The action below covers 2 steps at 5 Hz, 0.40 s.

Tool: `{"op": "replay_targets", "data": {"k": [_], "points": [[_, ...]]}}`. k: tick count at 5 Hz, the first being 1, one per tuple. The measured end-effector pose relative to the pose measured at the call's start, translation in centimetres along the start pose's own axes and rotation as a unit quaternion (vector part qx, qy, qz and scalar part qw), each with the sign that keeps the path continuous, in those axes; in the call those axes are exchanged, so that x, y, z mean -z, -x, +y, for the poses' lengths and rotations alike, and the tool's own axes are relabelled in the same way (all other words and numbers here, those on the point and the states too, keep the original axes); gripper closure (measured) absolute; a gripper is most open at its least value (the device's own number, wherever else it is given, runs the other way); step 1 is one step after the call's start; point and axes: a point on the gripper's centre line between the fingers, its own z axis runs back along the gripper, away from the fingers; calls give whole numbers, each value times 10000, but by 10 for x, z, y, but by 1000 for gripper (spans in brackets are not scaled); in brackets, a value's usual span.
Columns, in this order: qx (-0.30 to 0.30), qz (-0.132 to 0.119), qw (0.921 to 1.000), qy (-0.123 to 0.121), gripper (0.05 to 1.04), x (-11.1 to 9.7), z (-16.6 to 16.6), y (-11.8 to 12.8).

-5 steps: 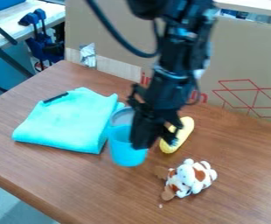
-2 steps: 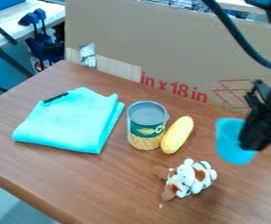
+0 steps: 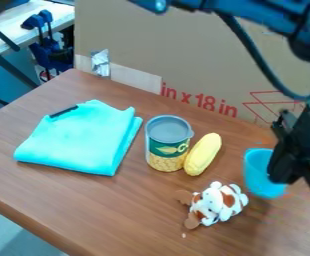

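Observation:
The black gripper [image 3: 281, 172] hangs at the right side of the camera view, shut on the right side of a blue cup [image 3: 258, 175]. The cup is upright; whether its base touches the table cannot be told. Just left of and below it lies a brown-and-white plush toy [image 3: 218, 203]. Farther left, a yellow corn cob [image 3: 203, 154] leans close beside a can with a green label [image 3: 166, 143]. A folded turquoise cloth [image 3: 81, 137] lies left of the can, with a small black object on its upper left edge.
The wooden table [image 3: 111, 210] has its front edge at lower left. A tall cardboard panel [image 3: 204, 55] stands along the back. Blue clamps [image 3: 41, 40] are beyond the table at upper left.
The gripper has carried the blue cup from in front of the can to the right, then slightly down. The can, earlier mostly hidden behind cup and arm, has come into sight.

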Motion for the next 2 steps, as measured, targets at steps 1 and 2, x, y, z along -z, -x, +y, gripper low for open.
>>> {"op": "replay_targets", "data": {"k": [1, 2], "points": [[-61, -29, 10000, 1, 1005, 9, 1, -2], [-244, -253, 9993, -91, 1005, 15, 2, -7]]}}
